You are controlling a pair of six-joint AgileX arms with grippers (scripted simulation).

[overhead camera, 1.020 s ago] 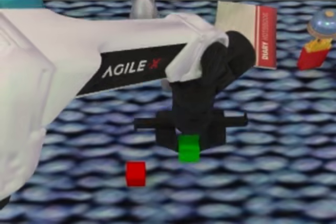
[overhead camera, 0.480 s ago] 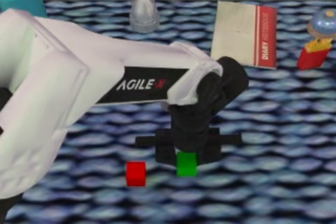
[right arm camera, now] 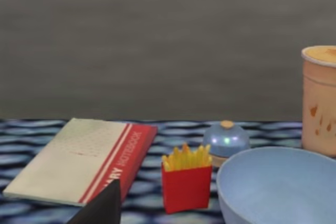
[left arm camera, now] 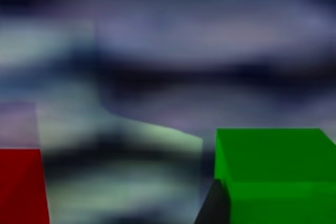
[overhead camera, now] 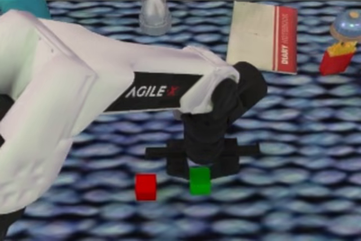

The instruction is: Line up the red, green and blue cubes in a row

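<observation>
Left arm (overhead camera: 84, 91) reached in from the worktop's left. Red cube (overhead camera: 145, 187) sat on the patterned worktop (overhead camera: 293, 156), apart from everything. Just right of it, green cube (overhead camera: 199, 180) was low at the worktop, clamped in the left tool (overhead camera: 199, 172); a dark finger (left arm camera: 214, 205) pressed its side in the left wrist view. Behind: hourglass (overhead camera: 153, 4), notebook (overhead camera: 263, 36), fries toy (overhead camera: 337, 56) and bell (overhead camera: 347, 25) far right. Blue cube unseen. Right tool out of the top view; can't tell its state.
</observation>
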